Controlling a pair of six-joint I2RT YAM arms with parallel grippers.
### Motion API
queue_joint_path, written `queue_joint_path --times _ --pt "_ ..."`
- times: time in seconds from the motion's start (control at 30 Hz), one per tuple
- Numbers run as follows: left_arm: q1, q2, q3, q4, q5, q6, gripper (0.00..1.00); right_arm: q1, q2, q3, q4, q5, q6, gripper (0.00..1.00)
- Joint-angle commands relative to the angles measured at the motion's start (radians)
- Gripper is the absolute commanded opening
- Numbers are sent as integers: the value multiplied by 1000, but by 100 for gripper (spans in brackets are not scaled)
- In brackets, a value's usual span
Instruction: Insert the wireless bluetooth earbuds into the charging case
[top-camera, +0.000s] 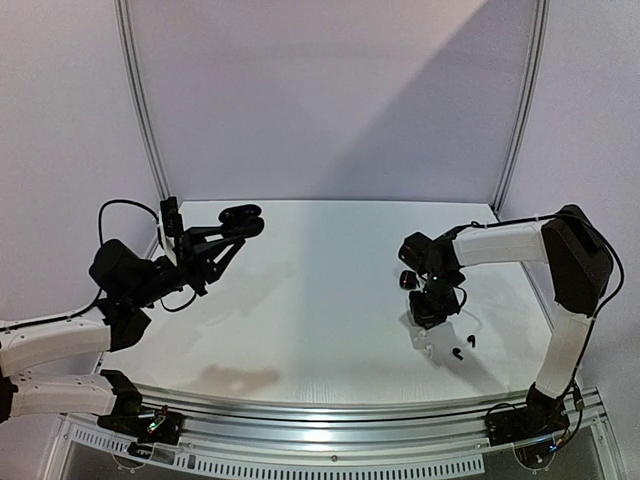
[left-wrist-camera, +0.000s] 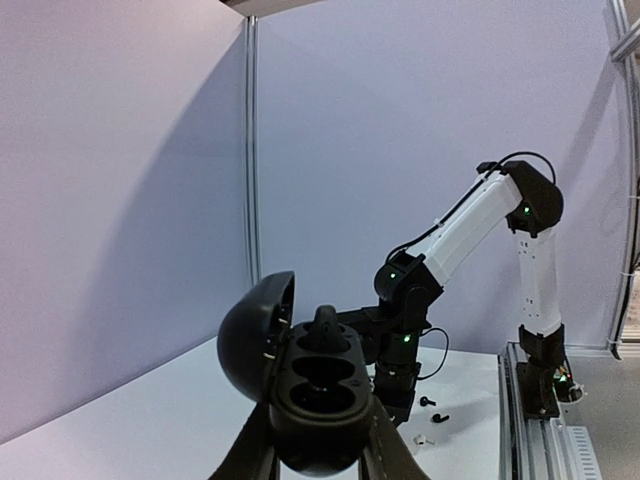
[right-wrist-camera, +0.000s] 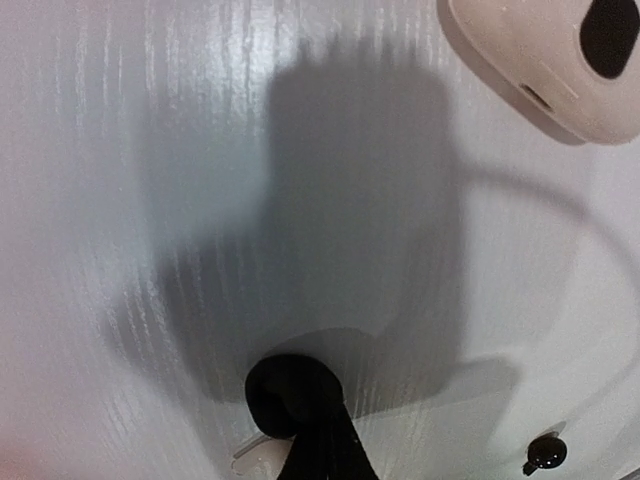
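Presently, item: black earbud (right-wrist-camera: 293, 392), low over the worktop (top-camera: 320, 280) at right. It sits at the tip of the right end effector (top-camera: 432, 310), whose fingers are together, apparently pinched on it.
Companion: seated earbud (left-wrist-camera: 325, 326), upright in the far socket of the charging case (left-wrist-camera: 300, 425); a nearer socket is vacant.
Case: black, lid open, held aloft at left, clamped in the left end effector (left-wrist-camera: 320, 450).
Step, as judged: pickup of a further bud.
Next move calls for a re-grasp, then a lift, a carry across to the raised case, and stem-down alignment over the vacant socket.
Views: only the left wrist shows the sockets. Only the right wrist shows the pinch, with a white case (right-wrist-camera: 545, 55) and a loose earbud (right-wrist-camera: 545, 452) nearby. The top view shows the arms well apart.
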Motion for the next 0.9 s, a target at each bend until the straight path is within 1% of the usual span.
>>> queue_joint_path --times 0.0,0.07,0.5,0.73,0.87 --pt "13 -13 -5 -7 -7 8 0 -5 37 27 89 -52 1 0" --pt "14 -15 -8 -8 -6 10 0 -5 41 33 102 -92 10 0" --pt "15 -12 -8 -6 -4 15 0 28 89 93 138 -186 32 0" --pt "15 -10 -11 -4 -2 19 0 65 91 177 46 -187 12 0" --pt "15 -14 -13 -5 -4 23 0 64 44 224 -27 -168 -5 0"
